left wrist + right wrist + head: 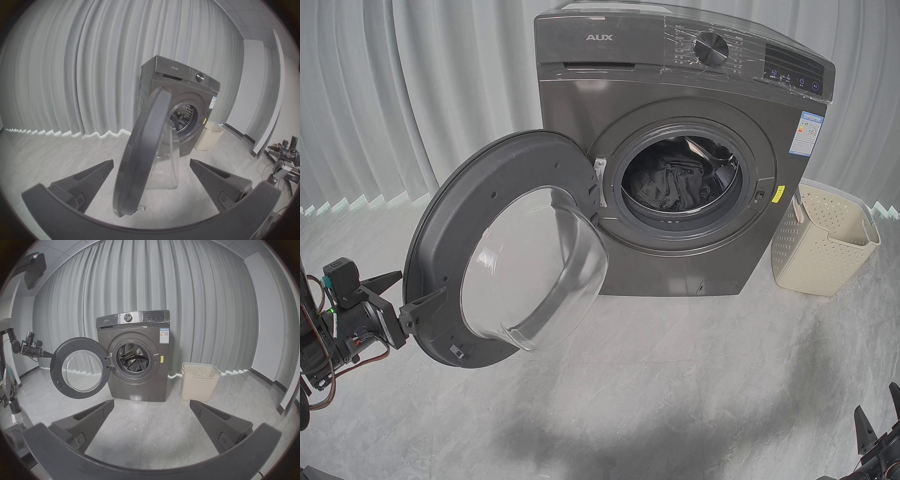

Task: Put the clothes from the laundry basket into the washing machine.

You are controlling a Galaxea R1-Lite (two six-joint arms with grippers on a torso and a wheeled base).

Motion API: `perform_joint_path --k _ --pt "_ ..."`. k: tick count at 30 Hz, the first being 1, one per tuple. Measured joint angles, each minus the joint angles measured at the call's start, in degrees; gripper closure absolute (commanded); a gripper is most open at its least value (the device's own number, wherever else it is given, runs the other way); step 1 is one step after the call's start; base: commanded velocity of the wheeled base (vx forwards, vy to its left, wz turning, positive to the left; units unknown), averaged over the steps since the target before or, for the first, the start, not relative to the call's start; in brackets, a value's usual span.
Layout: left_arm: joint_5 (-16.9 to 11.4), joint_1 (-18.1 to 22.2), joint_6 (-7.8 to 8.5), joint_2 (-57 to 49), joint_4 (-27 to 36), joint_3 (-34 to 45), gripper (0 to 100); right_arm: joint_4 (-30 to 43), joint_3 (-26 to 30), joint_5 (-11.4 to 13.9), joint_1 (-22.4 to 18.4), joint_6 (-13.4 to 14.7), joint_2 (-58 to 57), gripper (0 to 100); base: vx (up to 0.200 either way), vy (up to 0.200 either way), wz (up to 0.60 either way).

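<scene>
The grey washing machine (675,81) stands ahead with its round door (506,250) swung wide open to the left. Dark clothes (672,181) lie in the drum, which the right wrist view also looks into, onto the clothes (136,365). The cream laundry basket (825,244) stands on the floor right of the machine. My left gripper (424,282) is open at the door's outer edge. In the left wrist view the door rim (140,150) sits between the spread fingers (93,175). My right gripper (875,400) is open and holds nothing, low at the right and well back from the machine.
Pleated grey curtains run behind the machine. The marbled grey floor (675,375) lies open between me and the machine. The open door takes up the space left of the drum opening. A white wall (265,333) closes the room on the right.
</scene>
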Motion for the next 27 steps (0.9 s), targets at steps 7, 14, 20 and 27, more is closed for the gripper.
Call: perform_joint_path --k 7,14,20,27 --pt "-0.7 -6.9 -0.09 1.1 -0.1 -0.4 0 0.0 0.0 0.0 0.0 0.0 0.0 0 0.0 0.0 0.0" --pt "-0.8 -15.2 -0.41 -0.4 -0.3 0.2 0 0.0 0.0 0.0 0.0 0.1 0.0 0 0.0 0.0 0.0" --pt "-0.8 -17.1 -0.61 -2.7 -0.3 1.8 0 0.0 0.0 0.0 0.0 0.1 0.0 0 0.0 0.0 0.0" --pt "-0.7 -16.2 -1.13 -9.1 0.9 4.7 0 0.0 0.0 0.0 0.0 0.0 0.0 0 0.0 0.0 0.0"
